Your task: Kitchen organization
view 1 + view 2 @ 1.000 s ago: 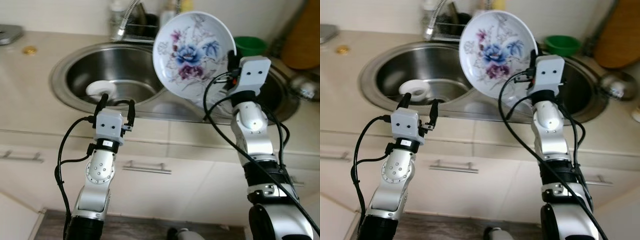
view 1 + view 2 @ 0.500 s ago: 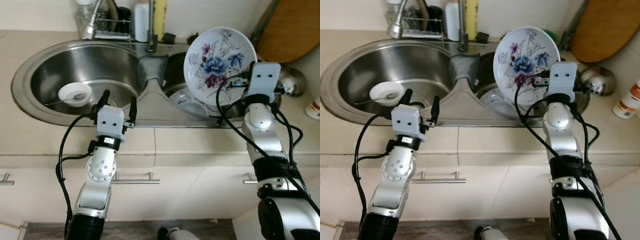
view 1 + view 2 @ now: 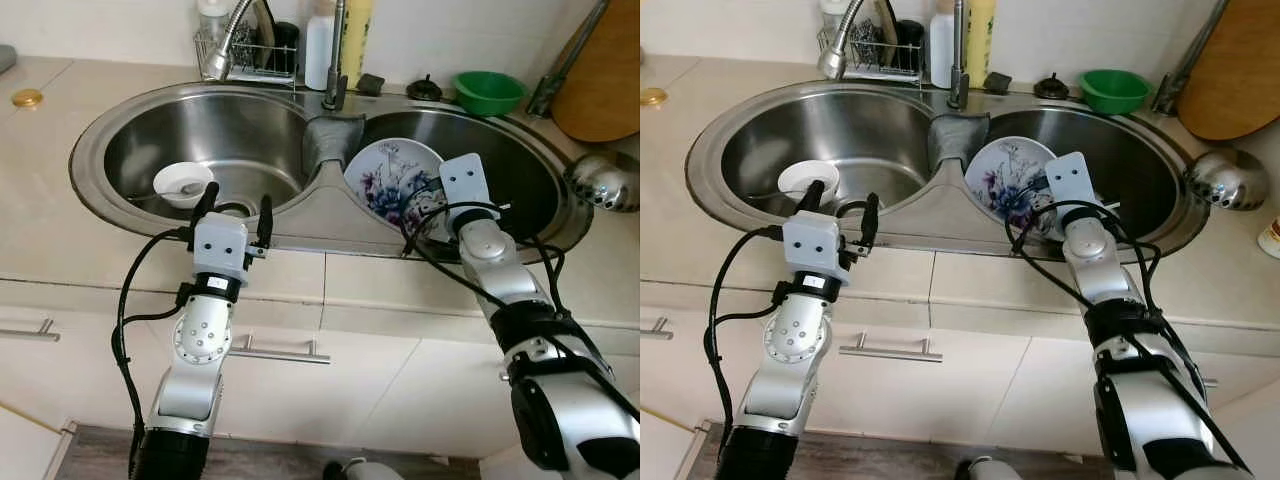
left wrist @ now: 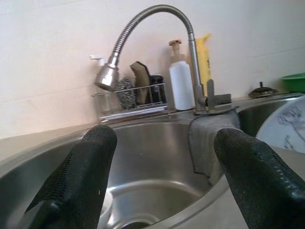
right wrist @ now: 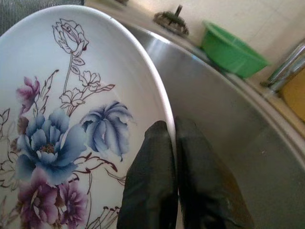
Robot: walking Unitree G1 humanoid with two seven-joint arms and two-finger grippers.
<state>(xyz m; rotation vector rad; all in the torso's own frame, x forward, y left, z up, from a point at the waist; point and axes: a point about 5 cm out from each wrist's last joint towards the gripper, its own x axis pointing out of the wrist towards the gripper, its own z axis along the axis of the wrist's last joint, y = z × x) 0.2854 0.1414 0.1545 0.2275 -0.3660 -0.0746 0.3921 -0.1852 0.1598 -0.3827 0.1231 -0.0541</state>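
Lowered since a moment ago, the flowered plate [image 3: 392, 182] now sits tilted inside the right sink basin [image 3: 520, 170] instead of raised above it. Behind stand a green bowl [image 3: 488, 91], a tap [image 4: 143, 33], a white bottle [image 4: 182, 86] and a wire rack [image 4: 128, 98]. A small white bowl [image 3: 182, 184] lies in the left basin. Right gripper [image 5: 172, 143] pinches the plate's rim, fingers closed on it. Left gripper [image 3: 235, 205] hovers at the near sink edge, fingers spread wide, empty. No writing is readable.
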